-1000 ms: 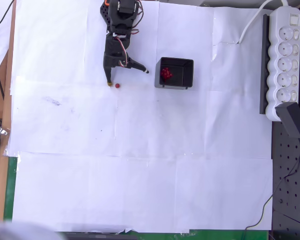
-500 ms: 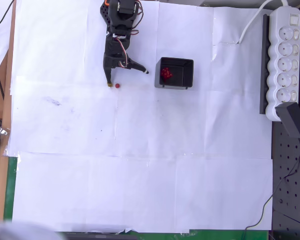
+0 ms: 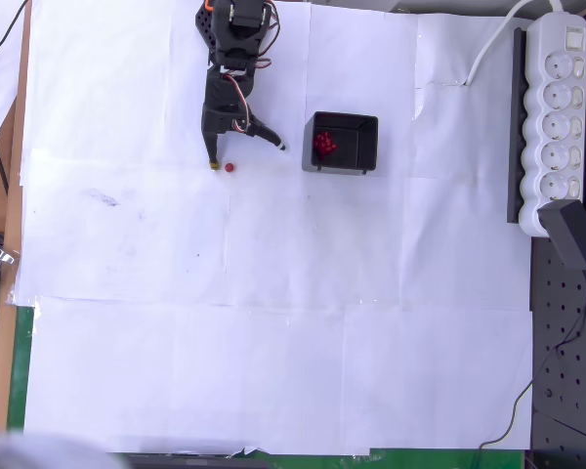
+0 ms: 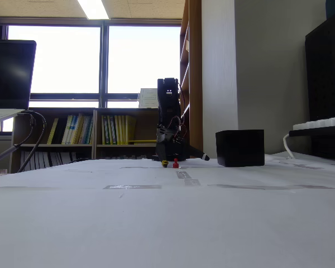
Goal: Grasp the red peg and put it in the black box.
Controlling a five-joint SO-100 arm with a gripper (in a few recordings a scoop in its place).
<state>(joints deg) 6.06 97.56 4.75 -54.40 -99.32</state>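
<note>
**Jaws spread around the red peg, box waiting to the right**

We have our gripper down at the paper with its fingers spread wide, one tip low by the yellow-tipped finger on the left of the overhead view and the other angled out to the right. The red peg lies on the white paper just beside the left fingertip, within the spread but not yet pinched. We judge the wide opening is there to leave room for closing on so small a thing. In the fixed view the peg sits at the foot of the arm, on the sheet. The black box stands near, to the right in the overhead view, open side up, with a clump of red pieces already inside, so our carry should be short.
</note>
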